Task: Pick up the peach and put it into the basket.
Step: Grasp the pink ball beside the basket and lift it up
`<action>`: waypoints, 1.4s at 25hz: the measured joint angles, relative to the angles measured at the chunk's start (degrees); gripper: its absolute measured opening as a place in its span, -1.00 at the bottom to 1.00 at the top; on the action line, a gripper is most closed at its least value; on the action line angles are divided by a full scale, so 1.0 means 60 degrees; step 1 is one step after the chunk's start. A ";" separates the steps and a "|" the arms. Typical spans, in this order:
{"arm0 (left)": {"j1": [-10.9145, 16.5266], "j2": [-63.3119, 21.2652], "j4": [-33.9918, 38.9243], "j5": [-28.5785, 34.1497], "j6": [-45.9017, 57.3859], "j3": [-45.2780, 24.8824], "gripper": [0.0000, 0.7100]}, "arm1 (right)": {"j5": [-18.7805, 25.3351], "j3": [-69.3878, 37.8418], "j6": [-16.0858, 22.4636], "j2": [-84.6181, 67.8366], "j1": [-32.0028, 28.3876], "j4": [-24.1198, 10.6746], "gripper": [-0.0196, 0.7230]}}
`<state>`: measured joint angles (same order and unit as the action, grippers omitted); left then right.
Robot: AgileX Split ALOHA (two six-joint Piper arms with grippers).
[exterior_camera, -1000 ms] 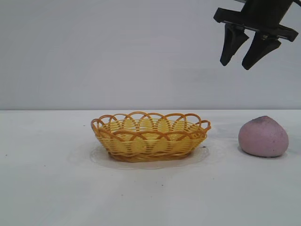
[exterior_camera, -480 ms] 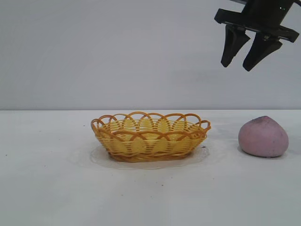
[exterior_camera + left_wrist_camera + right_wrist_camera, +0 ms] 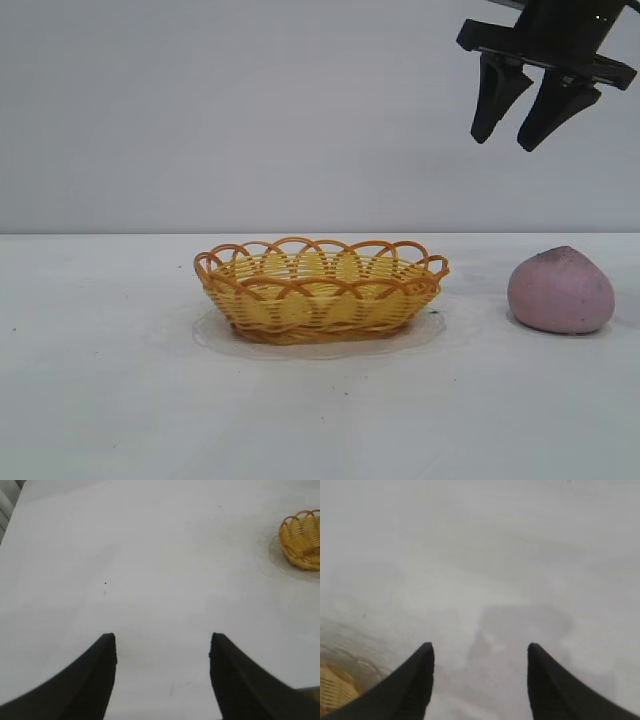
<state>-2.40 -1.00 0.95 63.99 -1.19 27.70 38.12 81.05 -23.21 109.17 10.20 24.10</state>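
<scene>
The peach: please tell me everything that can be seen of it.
The peach is a dull pink-mauve rounded lump with a matte, faintly speckled skin and a slightly pointed, greyer top. It sits upright on the white table, to the right of the basket and clearly apart from it. Nothing grips or touches it. The right gripper hangs open high above it, a little toward the basket side.
</scene>
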 joint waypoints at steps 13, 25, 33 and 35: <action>0.0899 -0.0021 -0.0017 0.0020 0.0000 0.0000 0.02 | 0.0250 0.0000 0.0000 0.0014 0.0000 -0.0029 0.02; 0.0899 -0.0021 -0.0331 0.0020 -0.0249 0.0000 0.02 | 0.0841 0.0000 -0.0150 0.0014 0.0000 -0.0480 0.02; 0.0899 -0.0021 -0.0473 0.0020 -0.0352 0.0000 0.02 | 0.2414 0.0000 -0.0186 0.0014 0.0000 -0.0617 0.02; 0.0899 -0.0021 -0.0473 0.0020 -0.0352 0.0000 0.02 | 0.2936 0.0000 -0.0107 0.0014 0.0000 -0.0654 0.02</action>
<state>2.99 -1.13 -1.89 64.10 -3.30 27.70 55.73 81.05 -23.85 109.25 10.20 20.17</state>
